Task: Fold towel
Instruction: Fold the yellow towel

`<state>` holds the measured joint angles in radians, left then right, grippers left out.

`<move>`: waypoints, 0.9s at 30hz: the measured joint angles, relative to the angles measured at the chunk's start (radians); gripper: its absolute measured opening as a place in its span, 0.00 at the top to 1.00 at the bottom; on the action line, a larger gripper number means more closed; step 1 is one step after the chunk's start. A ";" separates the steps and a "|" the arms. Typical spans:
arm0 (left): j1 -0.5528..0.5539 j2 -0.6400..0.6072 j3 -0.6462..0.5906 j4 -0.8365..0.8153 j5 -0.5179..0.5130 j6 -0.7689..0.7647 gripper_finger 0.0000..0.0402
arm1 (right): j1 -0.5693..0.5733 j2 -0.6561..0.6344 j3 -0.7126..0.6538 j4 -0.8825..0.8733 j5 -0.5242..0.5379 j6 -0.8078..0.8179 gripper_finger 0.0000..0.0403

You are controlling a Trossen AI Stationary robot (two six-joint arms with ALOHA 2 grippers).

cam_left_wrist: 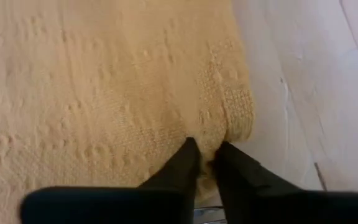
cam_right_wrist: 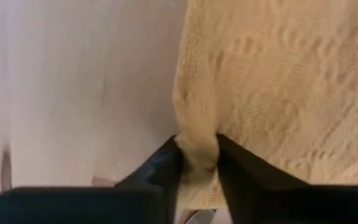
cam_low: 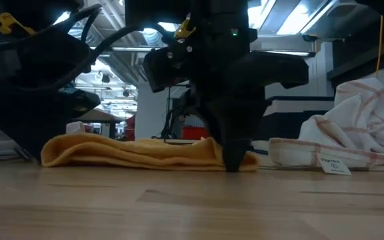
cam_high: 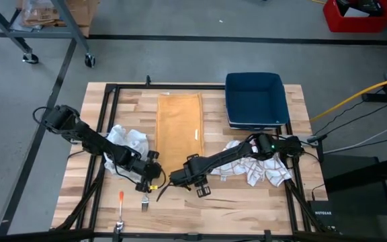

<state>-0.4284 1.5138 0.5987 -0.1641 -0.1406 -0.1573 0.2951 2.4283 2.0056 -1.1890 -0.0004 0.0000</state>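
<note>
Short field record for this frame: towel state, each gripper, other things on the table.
towel: yellow towel lying flat, lengthwise, mid-table
left gripper: shut on the towel's near corner
right gripper: shut on the other near corner, cloth bunched between fingers
bin: blue bin at far right, beside towel
other cloth: white towels right, white cloth left

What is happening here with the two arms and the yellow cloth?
The robot is starting to fold the yellow towel, which lies flat on the wooden table. The left gripper pinches one near corner of it and the right gripper is closed on the other. The towel is not lifted yet. White cloths and a blue bin lie to the sides.
</note>
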 joint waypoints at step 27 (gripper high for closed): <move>-0.276 -0.108 0.206 -0.015 0.068 -0.500 0.99 | 0.185 -0.054 0.309 -0.176 -0.199 0.251 0.97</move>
<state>-0.7044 1.4063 0.8045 -0.1794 -0.0725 -0.6571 0.4805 2.3745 2.3150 -1.3651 -0.1992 0.2513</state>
